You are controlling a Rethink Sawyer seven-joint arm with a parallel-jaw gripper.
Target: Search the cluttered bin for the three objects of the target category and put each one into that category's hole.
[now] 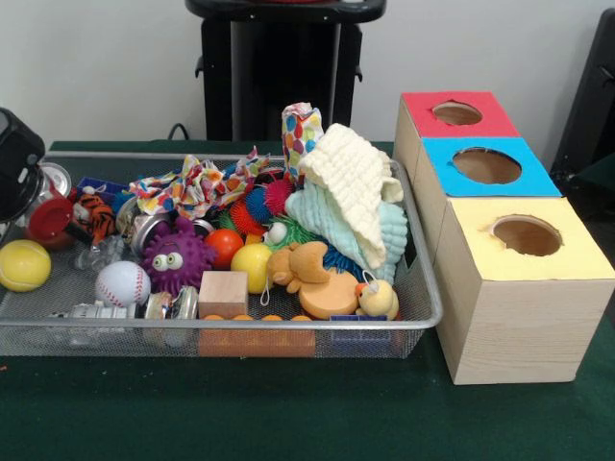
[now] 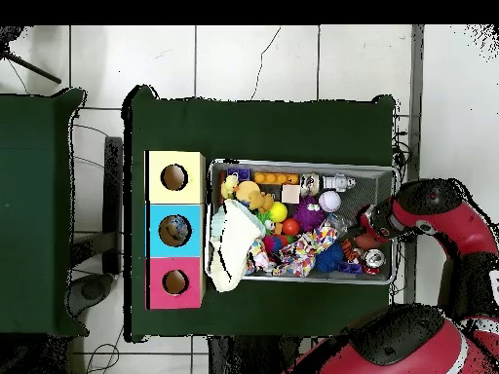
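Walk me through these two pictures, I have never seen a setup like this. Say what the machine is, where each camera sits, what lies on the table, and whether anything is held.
The machine is a red and black robot arm reaching in over one end of a wire bin. One camera faces the table from the front; the other looks straight down.

On the green table the bin holds toys, balls, cloths and a purple spiky ball. Beside it stand three wooden boxes with round holes: red, blue, yellow.

Its gripper is too hidden to tell if it holds anything.

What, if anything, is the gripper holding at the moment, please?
That cannot be told: the black gripper hangs over the wire mesh bin's end, its tips hidden.
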